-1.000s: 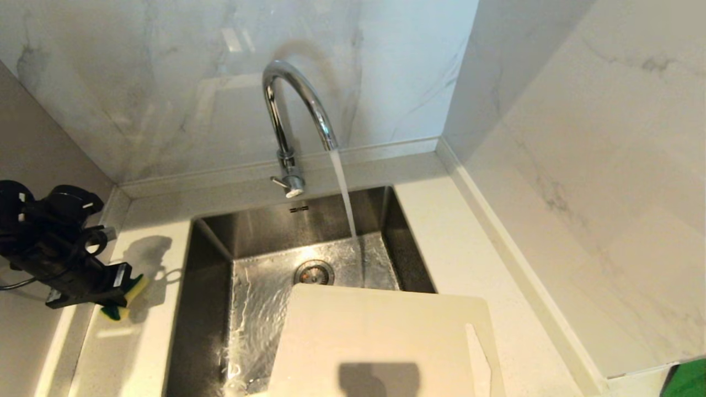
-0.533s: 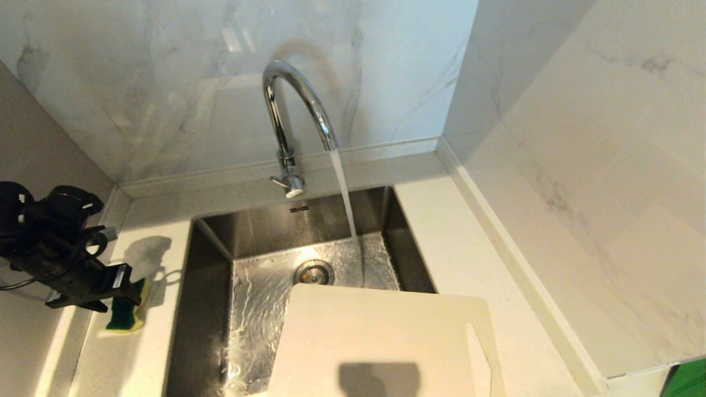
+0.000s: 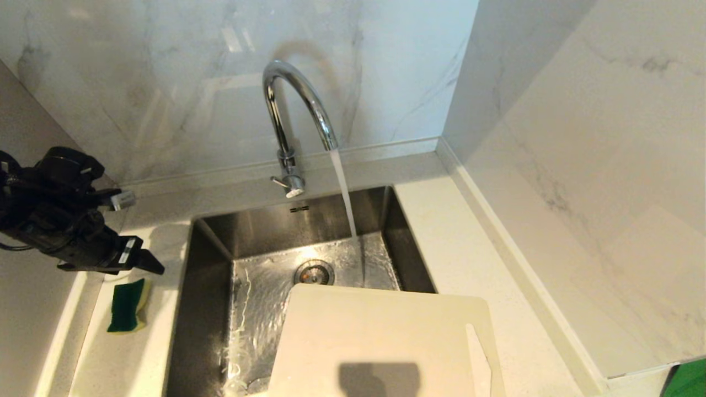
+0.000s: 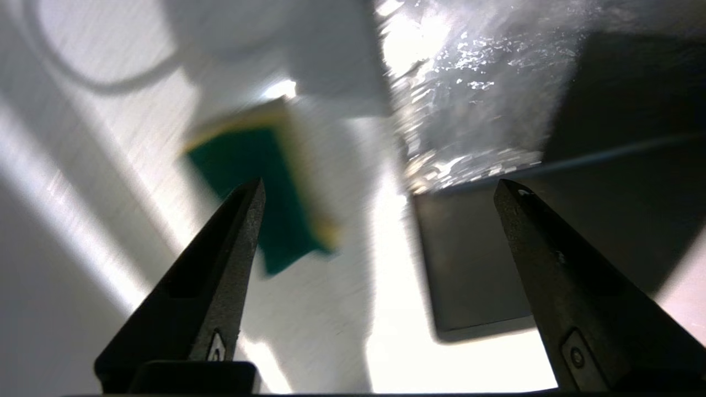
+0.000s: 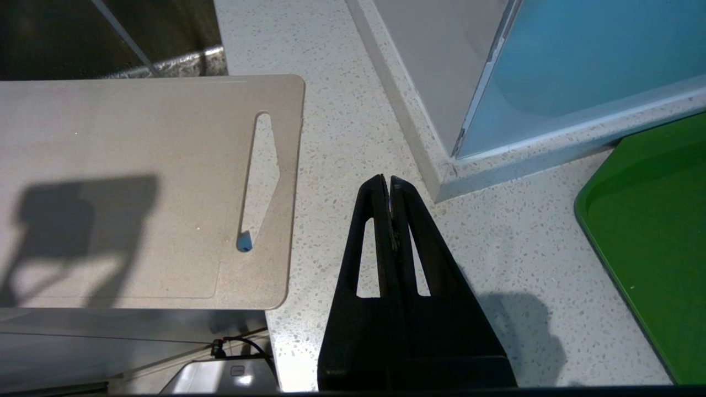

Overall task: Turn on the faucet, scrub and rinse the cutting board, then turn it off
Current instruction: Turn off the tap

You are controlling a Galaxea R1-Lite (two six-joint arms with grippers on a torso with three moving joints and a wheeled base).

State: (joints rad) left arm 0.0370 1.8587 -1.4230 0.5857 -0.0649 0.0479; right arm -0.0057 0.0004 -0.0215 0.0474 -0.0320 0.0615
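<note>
The chrome faucet (image 3: 292, 110) is running, and its stream falls into the sink just behind the cream cutting board (image 3: 380, 342), which lies across the sink's front right. In the right wrist view the cutting board (image 5: 138, 187) shows its slot handle. A green-and-yellow sponge (image 3: 126, 305) lies flat on the counter to the left of the sink. My left gripper (image 3: 140, 260) hovers just above and behind it. In the left wrist view the left gripper (image 4: 379, 184) is open and empty, with the sponge (image 4: 265, 182) lying below and apart from the fingers. My right gripper (image 5: 386, 179) is shut and empty over the counter beside the board.
The steel sink (image 3: 215, 259) has wet walls and a drain (image 3: 314, 272). Marble walls close in the back and the right. A green tray (image 5: 651, 237) sits at the far right, and its corner (image 3: 686, 380) shows in the head view.
My left gripper opened and let go of the sponge, which now lies on the counter. The gripper then rose and drew back from it. The water keeps running.
</note>
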